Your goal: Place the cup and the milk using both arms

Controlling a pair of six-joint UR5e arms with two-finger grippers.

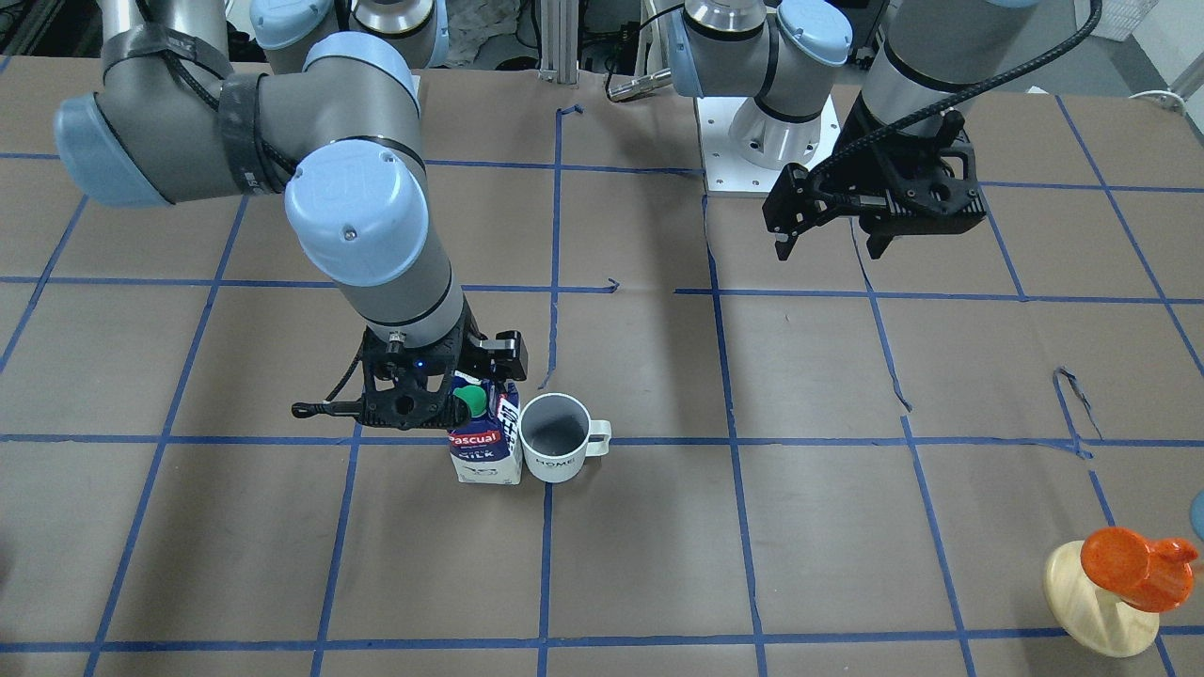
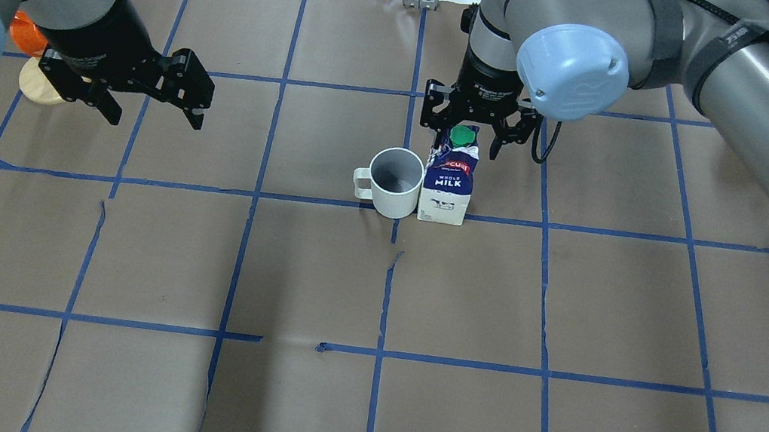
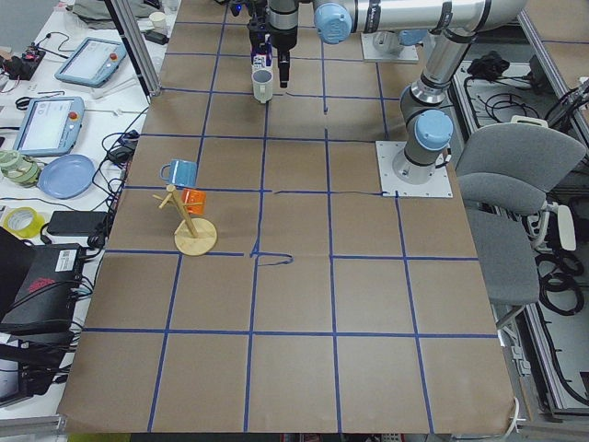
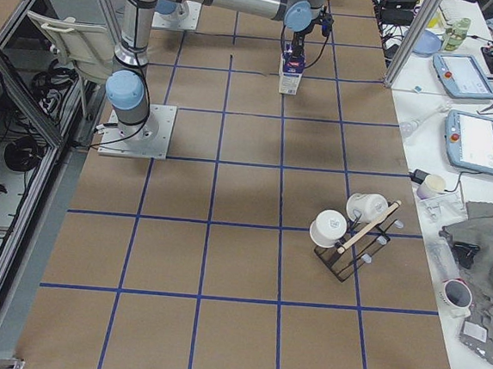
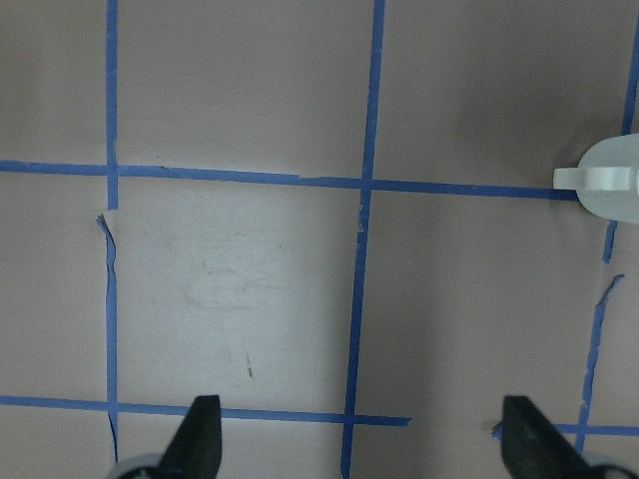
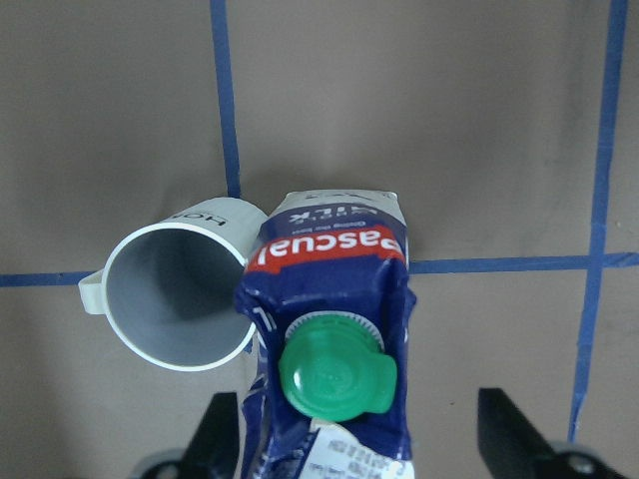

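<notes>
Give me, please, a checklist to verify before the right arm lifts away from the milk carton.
1. The milk stands upright on the table: ok.
2. The right claw is open, with a gap to the milk on the right side in the wrist view: ok.
3. The cup stands upright beside the milk, its handle pointing away from it: ok.
4. Whether the cup and the milk touch or stand just apart: cannot tell.
5. The left claw is open, empty and well apart from the cup: ok.
</notes>
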